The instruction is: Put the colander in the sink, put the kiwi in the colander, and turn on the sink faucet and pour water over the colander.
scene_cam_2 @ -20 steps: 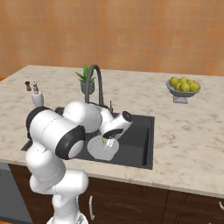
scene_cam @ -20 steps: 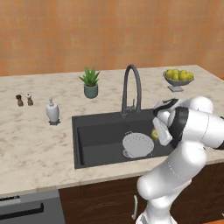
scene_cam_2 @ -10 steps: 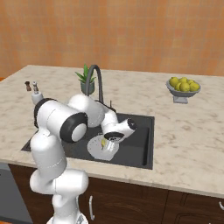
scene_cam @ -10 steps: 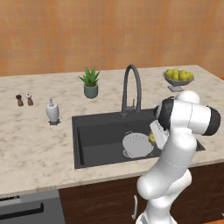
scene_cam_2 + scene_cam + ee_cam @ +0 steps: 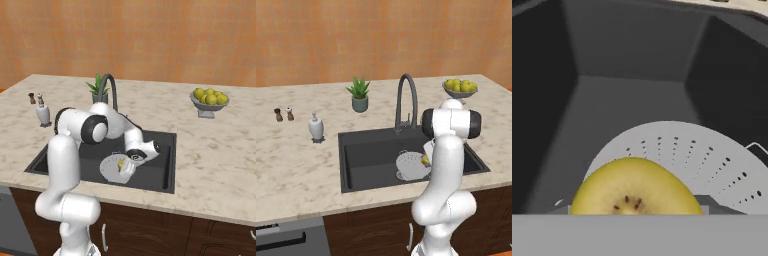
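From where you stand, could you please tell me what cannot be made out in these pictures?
- Hand: in the hand view the kiwi covers the fingertips, so open or closed is unclear.
- Kiwi: whether it is held or already resting in the colander cannot be judged; the bottom edge cuts it off.
- Sink drain: the colander and arm cover it.
- Faucet lever: too small in the left base view.
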Controlling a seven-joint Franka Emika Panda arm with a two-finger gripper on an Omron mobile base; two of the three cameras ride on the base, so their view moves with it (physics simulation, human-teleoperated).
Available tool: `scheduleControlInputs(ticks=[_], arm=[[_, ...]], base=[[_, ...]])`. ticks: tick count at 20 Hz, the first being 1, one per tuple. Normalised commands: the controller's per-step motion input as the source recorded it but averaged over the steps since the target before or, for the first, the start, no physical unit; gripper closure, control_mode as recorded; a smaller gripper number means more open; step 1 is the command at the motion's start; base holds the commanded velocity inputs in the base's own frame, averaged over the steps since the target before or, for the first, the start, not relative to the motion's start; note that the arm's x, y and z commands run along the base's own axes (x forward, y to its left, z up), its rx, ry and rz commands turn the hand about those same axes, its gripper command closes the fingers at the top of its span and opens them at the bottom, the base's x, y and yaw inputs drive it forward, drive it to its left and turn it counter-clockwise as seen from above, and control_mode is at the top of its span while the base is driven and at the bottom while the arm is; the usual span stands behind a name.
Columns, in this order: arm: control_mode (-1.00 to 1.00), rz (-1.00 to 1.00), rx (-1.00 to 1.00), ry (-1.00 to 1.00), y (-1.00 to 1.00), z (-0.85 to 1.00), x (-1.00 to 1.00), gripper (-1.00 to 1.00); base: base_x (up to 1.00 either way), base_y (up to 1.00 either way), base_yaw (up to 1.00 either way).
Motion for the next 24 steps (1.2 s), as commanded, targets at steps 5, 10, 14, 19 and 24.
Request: scheduleControlInputs(ticks=[5,10,14,19,24], arm=[[-1.0,0.01,0.0,0.07,0.02,-0.64,0.42,1.0],[-1.0,0.0,0.0,0.01,0.2,-0.48,0.4,1.0],[-1.0,0.0,0.0,0.0,0.4,-0.32,0.42,1.0],[-1.0,0.0,0.0,0.0,0.47,-0.14,0.16,-1.0],[-1.0,0.0,0.0,-0.03,0.34,0.0,0.0,-1.0]], base=[[0.0,0.0,0.0],[0.0,0.0,0.0],[0.0,0.0,0.0],[0.0,0.0,0.0],[0.0,0.0,0.0]])
